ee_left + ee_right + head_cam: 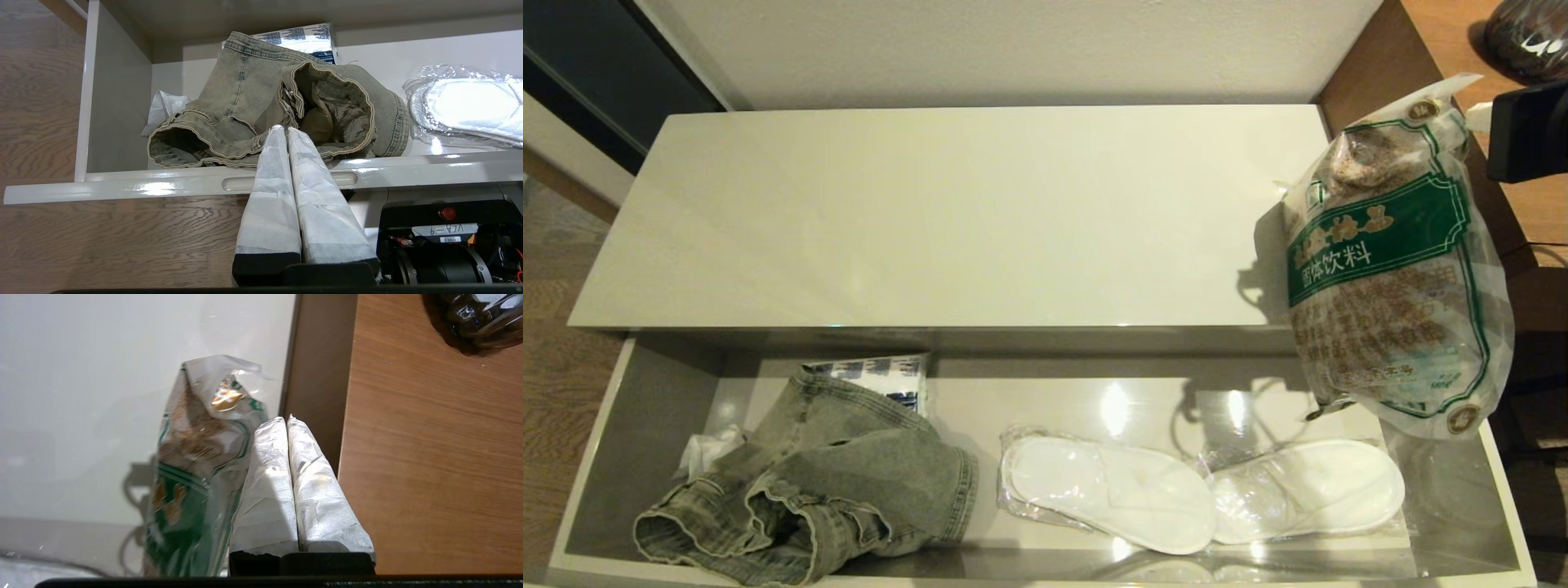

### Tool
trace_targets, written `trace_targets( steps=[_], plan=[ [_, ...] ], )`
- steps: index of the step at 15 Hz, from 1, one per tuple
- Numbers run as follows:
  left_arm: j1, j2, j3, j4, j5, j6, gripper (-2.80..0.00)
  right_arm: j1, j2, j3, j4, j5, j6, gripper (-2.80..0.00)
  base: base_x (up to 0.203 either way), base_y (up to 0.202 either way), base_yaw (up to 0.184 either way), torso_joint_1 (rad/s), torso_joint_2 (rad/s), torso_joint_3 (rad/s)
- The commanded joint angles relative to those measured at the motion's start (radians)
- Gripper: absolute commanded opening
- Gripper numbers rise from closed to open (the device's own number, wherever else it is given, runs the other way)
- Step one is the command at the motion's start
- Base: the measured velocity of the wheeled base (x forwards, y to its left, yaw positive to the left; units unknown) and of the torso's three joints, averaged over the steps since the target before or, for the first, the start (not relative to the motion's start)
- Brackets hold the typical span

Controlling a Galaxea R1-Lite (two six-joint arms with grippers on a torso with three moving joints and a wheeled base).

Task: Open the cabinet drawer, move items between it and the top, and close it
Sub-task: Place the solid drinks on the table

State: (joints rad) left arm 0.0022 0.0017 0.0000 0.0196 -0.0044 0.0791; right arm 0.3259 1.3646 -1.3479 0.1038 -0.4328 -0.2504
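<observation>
The cabinet drawer (605, 425) stands pulled out below the top (947, 220), which is bare except for the bag at its right end. The grey-green denim garment (825, 482) lies crumpled at the drawer's left end. The clear bag of brown granules (1388, 269) stands on the right end of the top. My right gripper (1474, 118) is shut at the bag's upper corner; in the right wrist view the bag (196, 465) stands beside the closed right gripper (286, 418). My left gripper (282, 128) is shut and empty, in front of the drawer face (163, 188), tips toward the denim (253, 94).
Two white slippers in clear plastic (1111, 490) (1307, 490) lie in the drawer's middle and right. A blue-and-white printed packet (882, 376) and crumpled white plastic (707, 449) sit behind the denim. A wooden side table (1527, 204) with a dark glossy object (1527, 33) adjoins the cabinet's right end.
</observation>
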Motion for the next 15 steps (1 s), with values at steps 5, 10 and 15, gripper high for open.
trace_targets(
  steps=[5, 10, 15],
  plan=[
    [0.001, 0.0, 0.0, 0.0, 0.0, 0.001, -2.8, -0.115, 0.121, 0.058, -0.165, 0.075, -0.001, -2.8, 0.0, 0.0, 0.0, 0.0, 0.0, 0.0],
    [0.002, 0.0, 0.0, 0.0, 0.0, 0.001, -2.8, -0.145, 0.145, 0.059, -0.167, 0.108, 0.002, -2.8, 0.0, 0.0, 0.0, 0.0, 0.0, 0.0],
    [0.001, 0.0, 0.0, 0.0, -0.002, 0.003, -2.8, -0.145, 0.146, 0.066, -0.184, 0.11, 0.004, -2.8, 0.0, 0.0, 0.0, 0.0, 0.0, 0.0]
  ],
)
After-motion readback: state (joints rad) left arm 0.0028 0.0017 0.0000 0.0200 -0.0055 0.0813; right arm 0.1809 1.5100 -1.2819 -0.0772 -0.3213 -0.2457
